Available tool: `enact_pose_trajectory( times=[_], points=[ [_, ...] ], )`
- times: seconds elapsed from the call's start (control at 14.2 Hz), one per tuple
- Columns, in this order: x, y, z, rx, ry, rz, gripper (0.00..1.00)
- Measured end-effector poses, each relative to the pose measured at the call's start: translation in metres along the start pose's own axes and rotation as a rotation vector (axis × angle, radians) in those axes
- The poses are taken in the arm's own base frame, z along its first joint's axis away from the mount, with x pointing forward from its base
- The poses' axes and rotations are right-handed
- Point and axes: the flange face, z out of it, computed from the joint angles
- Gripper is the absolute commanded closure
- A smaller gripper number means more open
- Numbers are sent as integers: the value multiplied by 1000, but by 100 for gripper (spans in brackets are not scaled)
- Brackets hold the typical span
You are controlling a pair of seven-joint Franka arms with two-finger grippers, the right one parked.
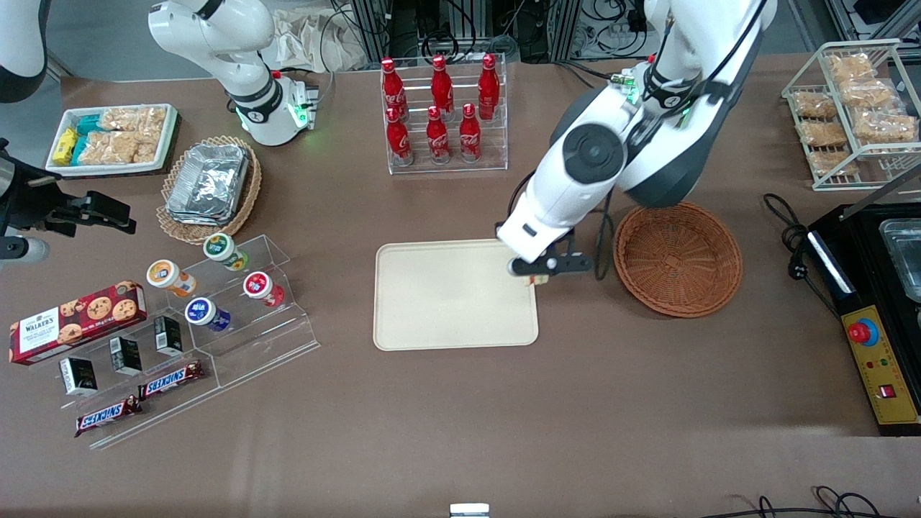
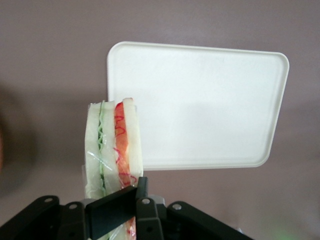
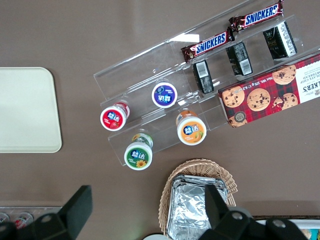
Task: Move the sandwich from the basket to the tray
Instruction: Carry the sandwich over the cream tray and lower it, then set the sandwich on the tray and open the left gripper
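Observation:
My left gripper [image 1: 536,277] hangs over the edge of the cream tray [image 1: 446,316] that faces the reddish-brown basket [image 1: 676,259], and it is shut on the sandwich [image 1: 533,280]. The wrist view shows the sandwich [image 2: 114,150] as a wrapped wedge of white bread with green and red filling, clamped between the black fingers [image 2: 112,210] and held above the table beside the tray [image 2: 210,105]. In the front view only a small bit of the sandwich peeks out under the gripper. Nothing lies in the basket or on the tray.
A clear rack of red cola bottles [image 1: 442,111] stands farther from the camera than the tray. Toward the parked arm's end are a foil-container basket [image 1: 209,187], a stepped acrylic stand with cups [image 1: 216,302] and a cookie box [image 1: 75,320]. A black machine [image 1: 874,302] sits at the working arm's end.

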Motion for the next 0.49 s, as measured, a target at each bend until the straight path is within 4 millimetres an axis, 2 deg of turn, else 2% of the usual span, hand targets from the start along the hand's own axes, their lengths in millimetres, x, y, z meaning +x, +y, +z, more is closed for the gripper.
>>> enact_pose_trajectory(
  times=[0.28, 0.49],
  points=[
    [19, 17, 86, 22, 60, 12, 100],
    [27, 17, 136, 25, 65, 31, 100]
  ],
)
